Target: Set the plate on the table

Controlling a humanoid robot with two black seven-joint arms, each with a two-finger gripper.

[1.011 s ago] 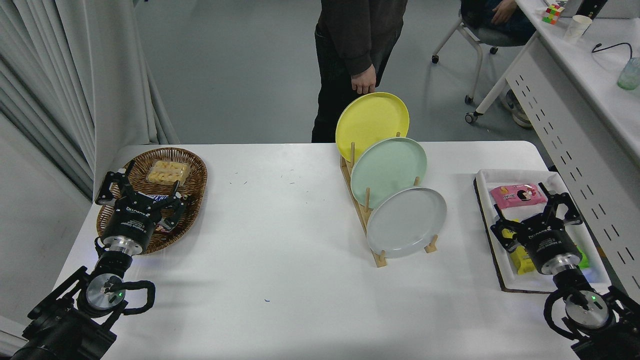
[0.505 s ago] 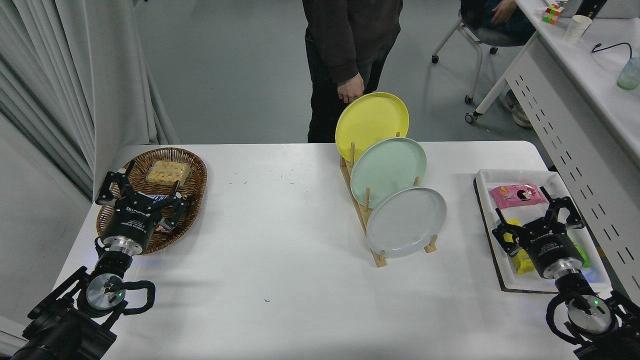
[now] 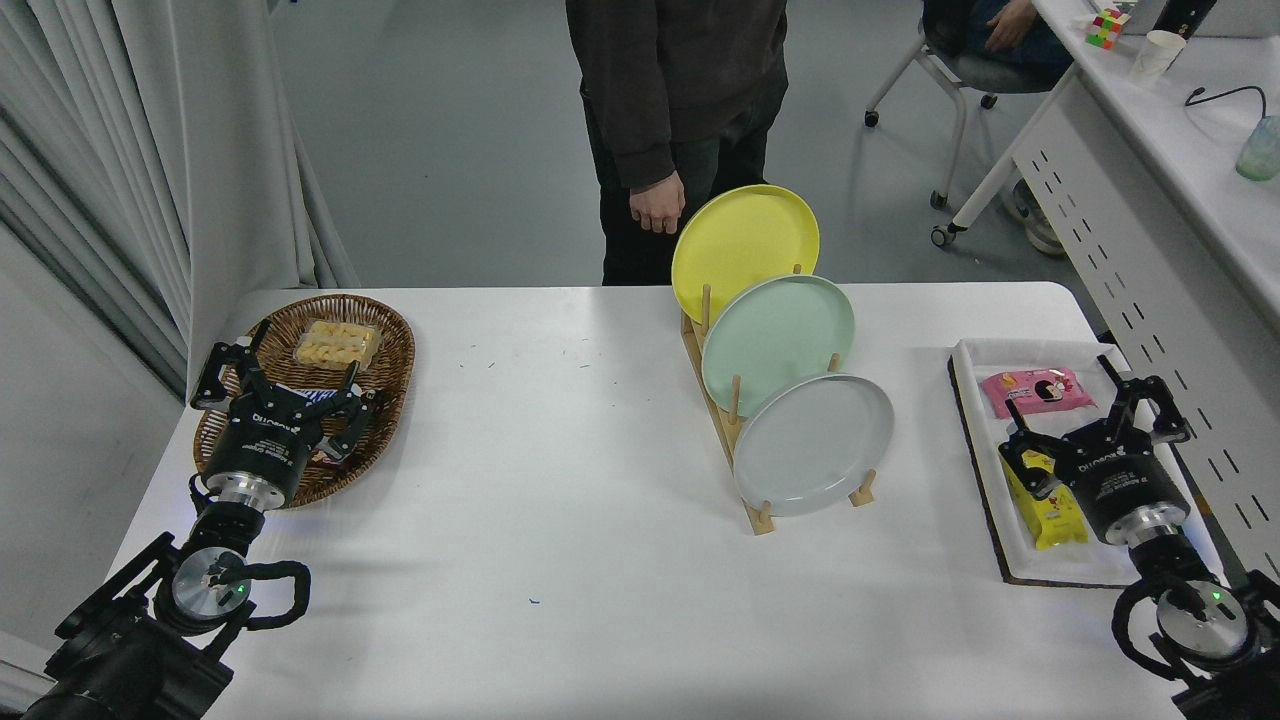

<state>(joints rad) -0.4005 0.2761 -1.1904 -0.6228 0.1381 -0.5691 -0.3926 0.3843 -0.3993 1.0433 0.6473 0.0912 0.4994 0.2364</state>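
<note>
A: Where is the grey plate (image 3: 813, 444)?

B: On edge in the front slot of the wooden rack (image 3: 722, 420), leaning back, on the desk (image 3: 560, 500). A mint plate (image 3: 778, 343) stands behind it and a yellow plate (image 3: 744, 240) behind that.

A: And the right hand (image 3: 1092, 418)?

B: Over the white tray (image 3: 1010, 520) at the desk's right edge, well apart from the rack. The arm comes up from the lower right corner and points away from the camera. Its fingers (image 3: 1014, 462) are spread wide with nothing between them. A yellow packet (image 3: 1045, 505) lies just under it and a pink packet (image 3: 1035, 388) sits in the tray beyond it.

A: The left hand (image 3: 280, 375)?

B: Parked at the lower left, over the near rim of the wicker basket (image 3: 385, 385), fingers apart and empty.

A: Anyone else?

B: A person (image 3: 680, 90) in dark clothes stands at the far side, one hand hanging near the yellow plate without touching it.
</note>
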